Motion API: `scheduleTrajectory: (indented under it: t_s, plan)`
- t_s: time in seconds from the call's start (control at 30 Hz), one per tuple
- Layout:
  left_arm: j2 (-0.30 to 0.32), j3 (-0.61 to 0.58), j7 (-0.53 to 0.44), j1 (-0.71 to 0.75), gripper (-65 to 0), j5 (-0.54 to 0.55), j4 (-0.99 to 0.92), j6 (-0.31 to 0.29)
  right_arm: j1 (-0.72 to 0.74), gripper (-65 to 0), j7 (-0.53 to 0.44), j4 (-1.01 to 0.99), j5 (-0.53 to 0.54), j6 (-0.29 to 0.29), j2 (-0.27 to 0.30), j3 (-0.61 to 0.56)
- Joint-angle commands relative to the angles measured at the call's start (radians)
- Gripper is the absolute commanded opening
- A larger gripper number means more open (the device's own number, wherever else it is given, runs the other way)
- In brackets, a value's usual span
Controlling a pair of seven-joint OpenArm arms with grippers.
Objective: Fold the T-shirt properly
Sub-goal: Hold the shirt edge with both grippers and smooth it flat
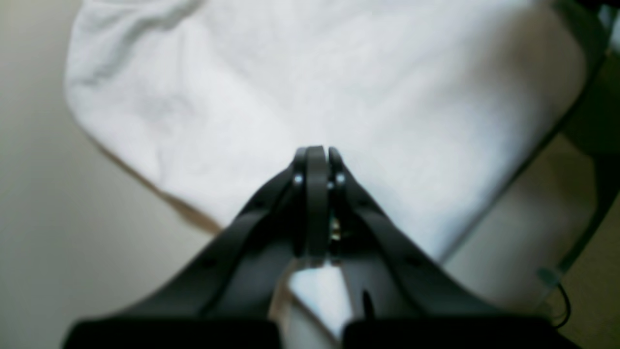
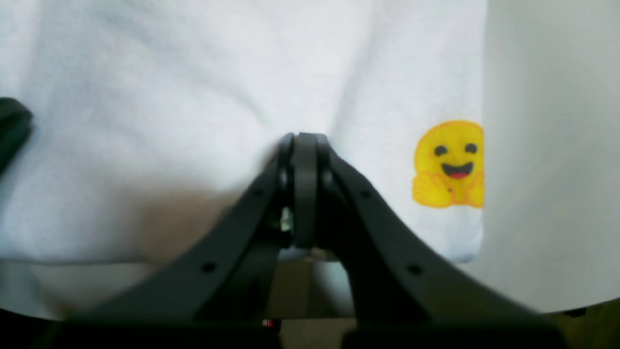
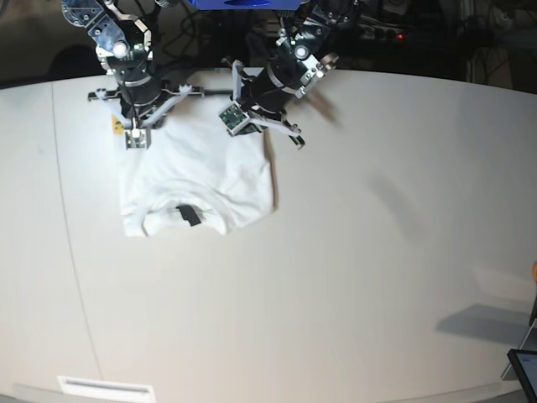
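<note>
The T-shirt (image 3: pixel 197 180) lies flat on the table as a white rectangle, plain side up, its black neck label (image 3: pixel 189 216) at the near edge. A yellow smiley print (image 2: pixel 450 165) shows at its far left corner. My right gripper (image 2: pixel 305 138) is shut with its tips over the cloth (image 2: pixel 169 72) at that far left corner (image 3: pixel 134 136). At the far right corner (image 3: pixel 242 119), my left gripper (image 1: pixel 317 150) is likewise shut above the white fabric (image 1: pixel 339 72). I cannot tell whether either pinches cloth.
The pale table (image 3: pixel 377 252) stretches wide to the right and front of the shirt. A dark device (image 3: pixel 524 369) sits at its near right edge, and a white label (image 3: pixel 105 388) at the front left. Both arm bases stand behind the far edge.
</note>
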State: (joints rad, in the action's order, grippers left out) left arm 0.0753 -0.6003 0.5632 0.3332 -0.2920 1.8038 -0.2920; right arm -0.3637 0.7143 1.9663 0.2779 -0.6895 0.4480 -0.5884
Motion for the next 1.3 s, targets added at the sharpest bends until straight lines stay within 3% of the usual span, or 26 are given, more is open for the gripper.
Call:
scheduleTrajectory:
  t_s: [0.0, 0.73, 1.07, 1.27]
  plan:
    - [-0.002, 0.003, -0.012, -0.003, -65.0, -0.006, 0.024, 0.006, -0.016, -64.9, 0.034, 0.008, 0.014, -0.009, 0.01, 0.005]
    - [-0.007, -0.005, -0.012, 0.005, -65.0, -0.006, 0.026, 0.006, -0.045, -64.9, 0.026, 0.015, 0.014, -0.009, 0.01, -0.002]
    - [-0.013, 0.003, -0.012, -0.038, -65.0, -0.005, 0.098, 0.006, 0.013, -64.9, 0.034, 0.031, 0.014, -0.009, 0.01, 0.005]
    - [-0.013, 0.004, 0.05, -0.085, -65.0, -0.005, 0.138, 0.006, 0.055, -64.7, 0.034, 0.037, 0.014, -0.009, 0.01, 0.049]
